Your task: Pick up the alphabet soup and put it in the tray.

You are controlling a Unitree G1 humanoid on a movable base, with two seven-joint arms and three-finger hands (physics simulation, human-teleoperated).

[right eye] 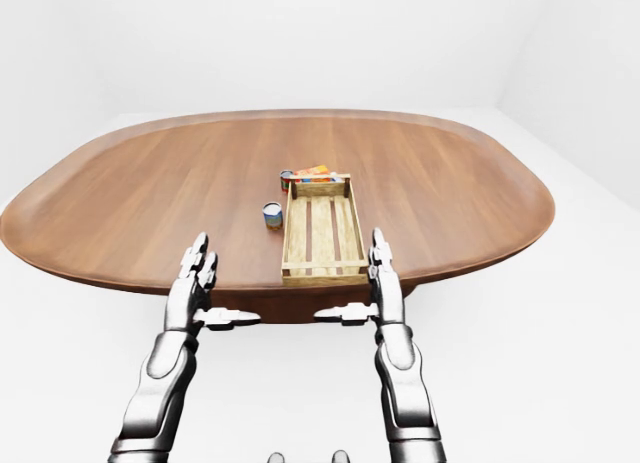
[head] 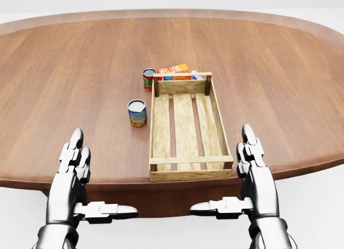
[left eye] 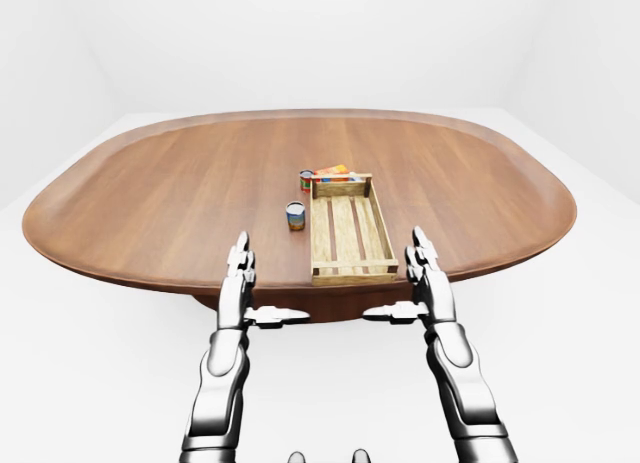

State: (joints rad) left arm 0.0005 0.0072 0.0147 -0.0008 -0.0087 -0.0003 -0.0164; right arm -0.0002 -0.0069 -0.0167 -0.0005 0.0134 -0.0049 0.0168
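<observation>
Table (head: 64,66): brown wooden oval, filling most of the head view.
Tray (head: 160,133): slatted wooden crate, nothing inside it, near the table's lower edge.
Soup (head: 137,113): blue-labelled can, upright, just left of the tray and apart from it; label too small to read.
Red can (head: 148,79): upright at the tray's top-left corner; writing not legible.
Box (head: 173,70): orange, lying beyond the tray's top end; white lettering shows but cannot be read.
Left hand (head: 75,163): fingers spread and straight, pointing up the view, thumb stuck out towards the middle; holds nothing, over the table's lower edge.
Right hand (head: 252,160): mirrored pose, spread, thumb inward, holding nothing, just right of the tray's lower corner.
</observation>
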